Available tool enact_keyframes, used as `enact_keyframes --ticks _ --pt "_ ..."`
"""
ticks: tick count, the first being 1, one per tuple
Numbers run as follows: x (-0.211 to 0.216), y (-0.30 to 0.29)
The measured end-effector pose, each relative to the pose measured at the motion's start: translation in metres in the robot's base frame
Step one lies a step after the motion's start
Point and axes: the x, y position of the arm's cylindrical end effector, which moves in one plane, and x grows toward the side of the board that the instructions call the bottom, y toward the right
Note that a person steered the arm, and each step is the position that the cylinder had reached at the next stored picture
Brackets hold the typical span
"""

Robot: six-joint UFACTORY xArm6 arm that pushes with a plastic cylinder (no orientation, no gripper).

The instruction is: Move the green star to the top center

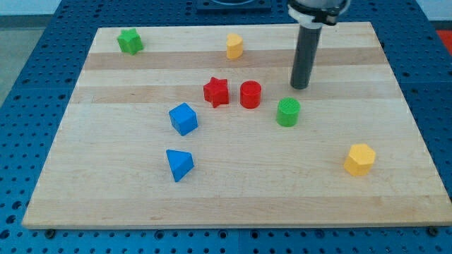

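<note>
The green star [130,41] lies near the top left corner of the wooden board [106,190]. My tip [301,87] stands right of the board's middle, far to the right of the green star. It is just behind the green cylinder [287,112] and right of the red cylinder [250,94], touching neither. A yellow block [234,46] sits near the top centre, between the star and my tip.
A red star [216,92] sits at the middle, next to the red cylinder. A blue cube [183,118] and a blue triangular block [179,164] lie lower left of the middle. A yellow hexagonal block [359,159] lies at the lower right.
</note>
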Motion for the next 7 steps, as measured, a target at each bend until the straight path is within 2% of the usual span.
enact_keyframes --ticks 2,5,6,7 --pt "0.000 0.022" --pt "-0.003 -0.053" --pt "-0.004 -0.048" --pt "-0.007 -0.069"
